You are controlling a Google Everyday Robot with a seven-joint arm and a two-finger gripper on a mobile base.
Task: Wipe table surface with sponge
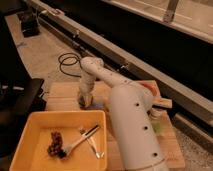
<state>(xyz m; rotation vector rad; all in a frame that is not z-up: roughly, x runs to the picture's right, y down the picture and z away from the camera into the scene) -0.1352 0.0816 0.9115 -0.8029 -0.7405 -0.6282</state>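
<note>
Gripper (85,100) down at table surface (62,97), 12 o'clock of yellow tray (30,137). Cannot tell its state. Sponge (98,105) shows as pale sliver at 3 o'clock of gripper, close by; contact unclear. I judge wiping stroke in hand. Next: press, sweep across planks, stay clear of tray rim. No labels or writing readable.

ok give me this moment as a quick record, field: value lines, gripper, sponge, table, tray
gripper: gripper down at the table surface, past the far edge of the yellow tray
sponge: not clearly seen; a bluish patch lies beside the gripper
arm: white arm reaches over the table from the near right
tray contents: fork and dark grapes
table right side: pale green object
</note>
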